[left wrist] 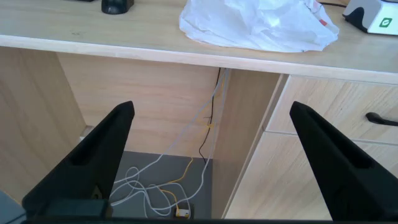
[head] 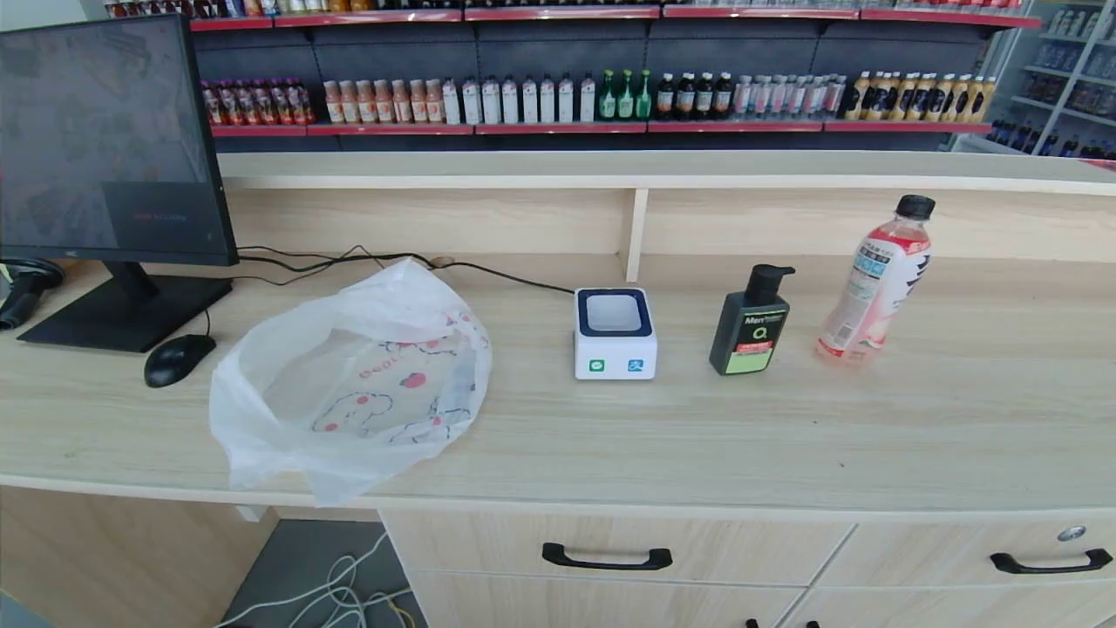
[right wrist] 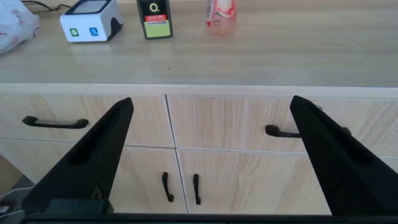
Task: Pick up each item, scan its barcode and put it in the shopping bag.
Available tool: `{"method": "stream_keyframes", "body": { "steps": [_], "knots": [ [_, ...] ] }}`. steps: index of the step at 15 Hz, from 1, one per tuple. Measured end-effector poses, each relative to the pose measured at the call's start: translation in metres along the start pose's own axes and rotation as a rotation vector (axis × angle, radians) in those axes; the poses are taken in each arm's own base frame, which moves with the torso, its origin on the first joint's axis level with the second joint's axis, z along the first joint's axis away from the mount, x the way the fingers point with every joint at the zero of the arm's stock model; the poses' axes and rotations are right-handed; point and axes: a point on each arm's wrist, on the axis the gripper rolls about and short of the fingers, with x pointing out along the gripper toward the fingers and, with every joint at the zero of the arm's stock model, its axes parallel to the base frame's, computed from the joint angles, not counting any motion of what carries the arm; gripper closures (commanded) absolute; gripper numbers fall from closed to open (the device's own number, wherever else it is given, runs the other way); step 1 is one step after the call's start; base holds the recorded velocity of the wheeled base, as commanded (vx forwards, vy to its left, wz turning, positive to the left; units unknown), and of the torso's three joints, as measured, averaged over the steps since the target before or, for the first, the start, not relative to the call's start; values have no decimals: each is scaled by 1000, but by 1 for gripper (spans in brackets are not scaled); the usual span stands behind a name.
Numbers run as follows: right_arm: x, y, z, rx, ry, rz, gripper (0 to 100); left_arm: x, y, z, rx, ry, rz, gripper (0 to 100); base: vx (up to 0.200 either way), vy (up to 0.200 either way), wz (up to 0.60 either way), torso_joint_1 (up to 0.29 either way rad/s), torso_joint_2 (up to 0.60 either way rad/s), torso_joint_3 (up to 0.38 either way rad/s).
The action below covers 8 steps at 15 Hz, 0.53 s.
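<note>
**Both items wait on the worktop (head: 697, 436), neither yet scanned or bagged**

The dark pump bottle (head: 751, 323) and the pink drink bottle (head: 874, 283) stand upright and slightly apart, long axes vertical, to the robot's right of the white scanner (head: 615, 331). The shopping bag (head: 349, 384) slumps to the scanner's left, mouth open. The right hand (right wrist: 211, 102) is released and holds nothing. It sits low before the drawer fronts (right wrist: 236, 124), with both bottles above and beyond it, so it looks the nearer arm for a first pick. The left hand (left wrist: 211, 109), equally spread and holding nothing, sits low beneath the bag's end.
</note>
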Motion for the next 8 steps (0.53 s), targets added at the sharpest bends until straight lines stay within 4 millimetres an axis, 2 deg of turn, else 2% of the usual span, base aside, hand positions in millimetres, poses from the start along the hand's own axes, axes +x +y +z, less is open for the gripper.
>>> {"method": "stream_keyframes", "body": {
  "steps": [2,4,6,8],
  "knots": [
    [7,0,26,-3,-33,20,0,0,0,0,0,0,0,0,0,0,0,0,0,0],
    [25,0,54,-12,-109,45,0,0,0,0,0,0,0,0,0,0,0,0,0,0],
    [56,1,79,-15,-210,66,0,0,0,0,0,1,0,0,0,0,0,0,0,0],
    [90,4,92,-10,-272,102,0,0,0,0,0,1,0,0,0,0,0,0,0,0]
  ]
}}
